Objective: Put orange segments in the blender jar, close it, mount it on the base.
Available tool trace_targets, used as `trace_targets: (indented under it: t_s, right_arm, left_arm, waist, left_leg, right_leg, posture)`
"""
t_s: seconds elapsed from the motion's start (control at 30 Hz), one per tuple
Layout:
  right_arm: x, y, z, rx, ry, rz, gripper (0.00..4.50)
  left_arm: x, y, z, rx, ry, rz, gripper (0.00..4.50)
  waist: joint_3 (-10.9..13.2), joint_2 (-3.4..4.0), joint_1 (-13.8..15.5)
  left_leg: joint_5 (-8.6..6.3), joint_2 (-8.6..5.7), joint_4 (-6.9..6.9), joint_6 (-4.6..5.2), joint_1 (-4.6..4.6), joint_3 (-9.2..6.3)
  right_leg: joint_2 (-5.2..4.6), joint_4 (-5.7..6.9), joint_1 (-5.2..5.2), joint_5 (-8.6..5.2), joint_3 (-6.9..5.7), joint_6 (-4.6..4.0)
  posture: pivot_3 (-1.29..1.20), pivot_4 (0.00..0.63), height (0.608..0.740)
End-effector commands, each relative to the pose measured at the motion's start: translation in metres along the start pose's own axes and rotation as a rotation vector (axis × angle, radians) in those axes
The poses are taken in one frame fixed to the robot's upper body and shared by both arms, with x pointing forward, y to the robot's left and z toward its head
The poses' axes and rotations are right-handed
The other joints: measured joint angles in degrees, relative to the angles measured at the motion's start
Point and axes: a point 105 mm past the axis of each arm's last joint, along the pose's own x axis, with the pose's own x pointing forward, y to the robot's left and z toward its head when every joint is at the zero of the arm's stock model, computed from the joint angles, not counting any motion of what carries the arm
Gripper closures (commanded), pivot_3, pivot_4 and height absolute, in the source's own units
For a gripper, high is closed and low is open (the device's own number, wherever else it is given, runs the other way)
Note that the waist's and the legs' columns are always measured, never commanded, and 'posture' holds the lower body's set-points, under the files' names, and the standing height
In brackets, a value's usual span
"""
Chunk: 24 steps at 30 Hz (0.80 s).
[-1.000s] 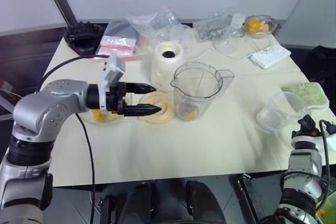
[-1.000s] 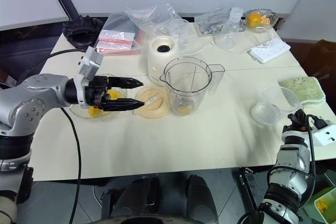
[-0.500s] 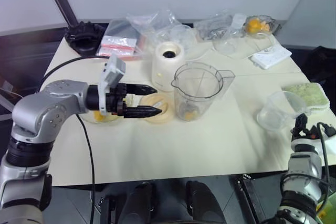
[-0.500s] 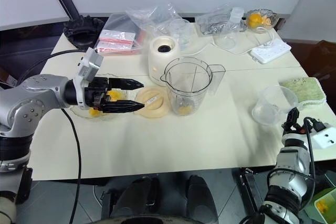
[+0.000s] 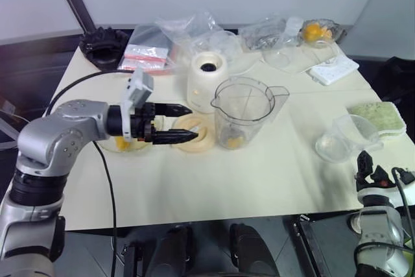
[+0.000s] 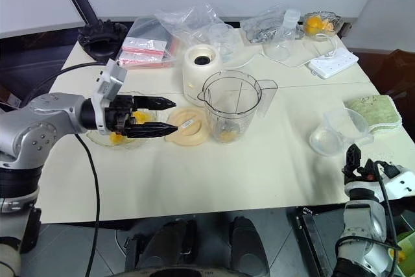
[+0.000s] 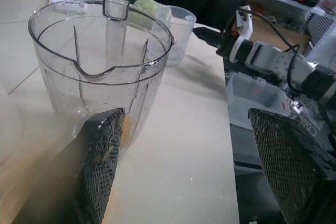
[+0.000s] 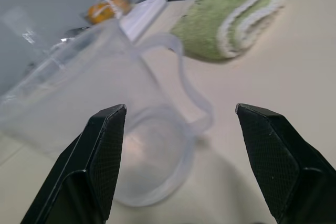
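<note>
Hovering part open and empty just past the right side of the shallow glass dish (image 6: 117,135) of soft, glossy, slippery orange segments (image 6: 136,117), the left gripper (image 6: 170,117) is judged to need gentle mid-wedge pinches, tall clear plastic blender jar (image 6: 231,111) standing near.

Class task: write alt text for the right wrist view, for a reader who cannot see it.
The right gripper, open with its two black fingers spread wide, faces a clear measuring cup on the cream table. A folded green cloth lies beyond the cup.
</note>
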Motion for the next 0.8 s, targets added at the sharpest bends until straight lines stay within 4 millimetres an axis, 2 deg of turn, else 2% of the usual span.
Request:
trace_targets:
  t_s: [0.03,0.17,0.27,0.43,0.5,0.6,0.8]
  right_arm:
    - [-0.015,0.012,0.030,-0.007,-0.038,0.070,1.00]
    - [-0.043,0.023,0.034,-0.013,0.025,0.136,1.00]
    - [-0.068,0.030,0.035,-0.033,0.082,0.177,1.00]
    - [-0.104,0.046,0.029,-0.083,0.220,0.260,1.00]
    - [-0.112,0.050,0.025,-0.121,0.266,0.279,1.00]
    - [-0.123,0.063,0.024,-0.176,0.326,0.355,1.00]
    - [-0.118,0.106,0.025,-0.227,0.373,0.572,1.00]
  left_arm:
    - [-0.009,0.016,-0.004,0.076,0.089,0.048,0.59]
    - [-0.009,0.040,-0.007,0.159,0.170,0.065,0.59]
    - [0.001,0.060,-0.006,0.204,0.203,0.093,0.59]
    - [0.023,0.075,-0.006,0.192,0.240,0.047,0.59]
    - [0.027,0.083,-0.010,0.190,0.285,0.046,0.59]
    - [0.038,0.092,-0.023,0.221,0.447,0.024,0.59]
    - [0.060,0.095,-0.038,0.267,0.626,-0.055,0.59]
  waist:
    - [0.0,0.00,0.1]
    - [0.0,-0.02,0.5]
    - [-0.1,0.06,1.3]
    - [-0.2,0.37,2.9]
    - [-0.2,0.35,3.4]
    - [-0.2,0.35,3.5]
    - [-0.1,0.21,3.1]
  left_leg:
    - [0.00,0.01,0.00,0.00,0.00,0.00]
    - [0.00,0.00,0.01,0.00,-0.01,0.00]
    - [0.00,-0.01,0.02,0.00,-0.04,-0.04]
    - [-0.11,-0.07,-0.22,0.15,-0.14,-0.28]
    - [-0.18,-0.06,-0.24,0.25,-0.24,-0.56]
    - [-0.26,-0.10,-0.22,0.39,-0.29,-0.68]
    - [-0.30,-0.14,-0.12,0.46,-0.47,-0.75]
  right_leg:
    - [0.01,0.00,0.00,0.00,0.00,0.00]
    - [0.00,-0.04,0.01,-0.02,-0.01,-0.03]
    - [-0.04,-0.12,0.06,-0.09,-0.06,-0.10]
    - [-0.03,0.02,-0.06,-0.42,-0.25,0.04]
    - [0.02,0.03,-0.06,-0.53,-0.54,0.02]
    - [0.02,0.13,-0.08,-0.74,-0.71,-0.03]
    - [-0.04,0.03,-0.08,-0.77,-0.82,-0.02]
  posture:
    - [0.00,0.150,0.740]
    - [0.00,0.150,0.740]
    - [0.00,0.150,0.740]
    - [0.00,0.150,0.740]
    - [0.00,0.150,0.740]
    - [0.00,0.150,0.740]
    - [0.00,0.150,0.740]
